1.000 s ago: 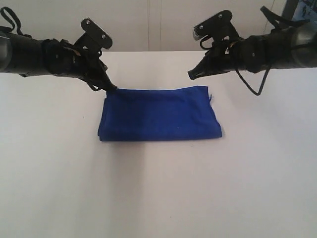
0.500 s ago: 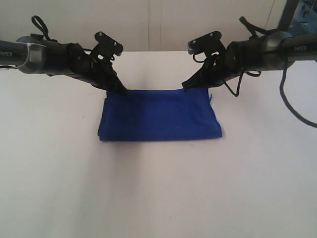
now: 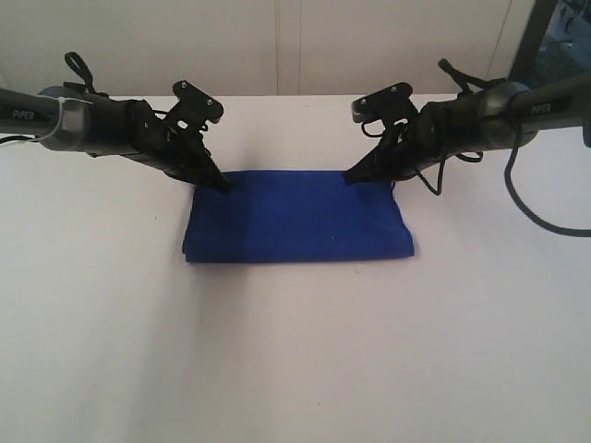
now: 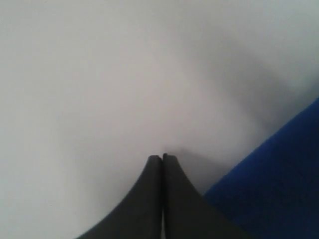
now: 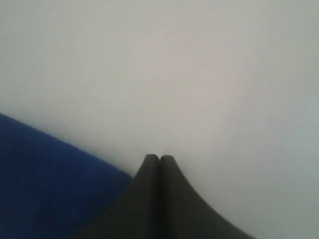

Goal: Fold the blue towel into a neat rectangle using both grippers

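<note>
Two black robot arms reach in low over a plain white tabletop (image 3: pixel 295 360), one from its left edge and one from its right, both angled down toward the middle. Behind the table's far edge stands a pale panelled wall (image 3: pixel 277 41). A dark upright frame (image 3: pixel 531 41) shows past the far right corner. A loose black cable (image 3: pixel 519 196) loops down from the right arm and hangs over the table near the right edge, well apart from the cloth. Nothing lies between the arms and the cloth.

The black jointed left gripper (image 3: pixel 224 186) points its tips at the far left corner of a soft rectangular royal blue towel (image 3: pixel 297 220). The matching black right gripper (image 3: pixel 350 179) comes down on the far edge, just inside the far right corner. The wrist views show each pair of fingers pressed flat together with no cloth between them. The left gripper's (image 4: pixel 162 157) tips sit over bare white table with the towel (image 4: pixel 279 189) just beside them, and the right gripper (image 5: pixel 159 157) likewise has the towel (image 5: pixel 45 194) alongside.

The towel lies flat midway between the left and right edges, in the far half of the table. It is folded into a compact rectangle, slightly wider along its near edge, where stacked layers show. Its top is smooth, with only faint creases.
</note>
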### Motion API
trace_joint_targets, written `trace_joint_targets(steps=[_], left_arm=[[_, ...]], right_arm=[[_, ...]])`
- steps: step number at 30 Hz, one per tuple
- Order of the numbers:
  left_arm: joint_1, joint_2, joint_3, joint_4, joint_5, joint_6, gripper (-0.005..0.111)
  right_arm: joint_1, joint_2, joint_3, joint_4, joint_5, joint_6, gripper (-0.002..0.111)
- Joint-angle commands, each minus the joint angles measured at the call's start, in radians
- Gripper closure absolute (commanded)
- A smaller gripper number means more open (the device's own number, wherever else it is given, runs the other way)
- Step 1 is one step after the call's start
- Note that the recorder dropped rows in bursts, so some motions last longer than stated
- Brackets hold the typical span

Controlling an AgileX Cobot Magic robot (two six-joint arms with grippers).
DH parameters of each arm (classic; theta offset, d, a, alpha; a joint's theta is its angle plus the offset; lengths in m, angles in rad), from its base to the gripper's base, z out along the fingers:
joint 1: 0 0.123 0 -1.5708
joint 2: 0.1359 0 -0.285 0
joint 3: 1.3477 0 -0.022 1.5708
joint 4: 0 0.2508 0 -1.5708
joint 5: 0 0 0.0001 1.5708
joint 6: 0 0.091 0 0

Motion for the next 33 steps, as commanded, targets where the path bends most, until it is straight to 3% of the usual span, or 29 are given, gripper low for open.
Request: trace_joint_targets(steps=[1, 5, 9, 13, 21, 33], left_arm=[[0.002, -0.051, 0.003, -0.006, 0.06, 0.005, 0.107], [0.046, -0.151, 0.003, -0.006, 0.19, -0.064, 0.107], [0.118, -0.263, 0.003, -0.006, 0.499, -0.381, 0.107], [0.125, -0.342, 0.012, -0.002, 0.757, -0.459, 0.107], [0.125, -0.606, 0.287, -0.002, 0.772, -0.52, 0.107], [0.125, -1.229, 0.738, -0.005, 0.656, -0.518, 0.107]], right_arm=[[-0.01, -0.07, -0.006, -0.003, -0.008, 0.004, 0.108], [-0.041, -0.179, -0.006, -0.001, 0.125, 0.017, 0.108], [-0.088, -0.292, -0.002, 0.003, 0.404, 0.153, 0.108], [-0.09, -0.392, 0.083, 0.036, 0.562, 0.164, 0.108], [-0.1, -0.639, 0.368, 0.098, 0.604, 0.164, 0.108], [-0.108, -1.268, 0.721, 0.102, 0.536, 0.171, 0.108]])
